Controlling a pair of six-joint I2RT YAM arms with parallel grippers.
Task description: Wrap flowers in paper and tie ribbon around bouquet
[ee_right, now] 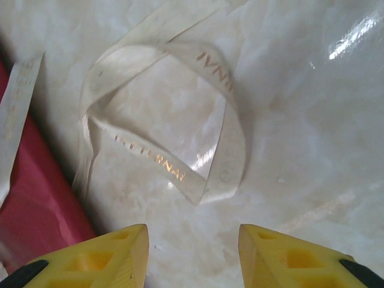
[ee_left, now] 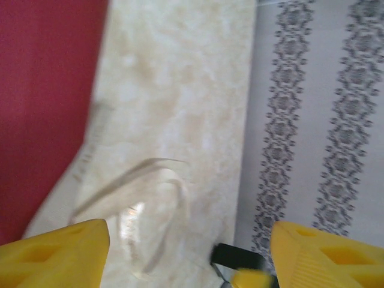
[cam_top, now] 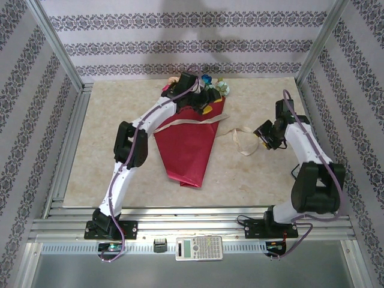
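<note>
The bouquet lies mid-table as a red paper (cam_top: 189, 150) cone with its point toward me. The flowers (cam_top: 215, 90) stick out of its far, wide end. The cream ribbon (cam_top: 193, 122) crosses the cone and trails right in loose loops (cam_top: 241, 143). My left gripper (cam_top: 201, 99) hovers at the flower end. In the blurred left wrist view it (ee_left: 192, 258) is open and holds nothing, with the ribbon (ee_left: 132, 173) and the paper (ee_left: 42, 90) ahead of it. My right gripper (cam_top: 262, 135) is just right of the ribbon's loops. It (ee_right: 192, 252) is open, and a gold-lettered ribbon (ee_right: 150, 159) loop lies ahead of it beside the paper (ee_right: 36, 204).
A calculator (cam_top: 198, 246) and a small black object (cam_top: 159, 245) sit on the metal rail between the arm bases. Patterned walls and aluminium frame posts (cam_top: 57, 45) close in the marble-look table (cam_top: 120, 108) on three sides.
</note>
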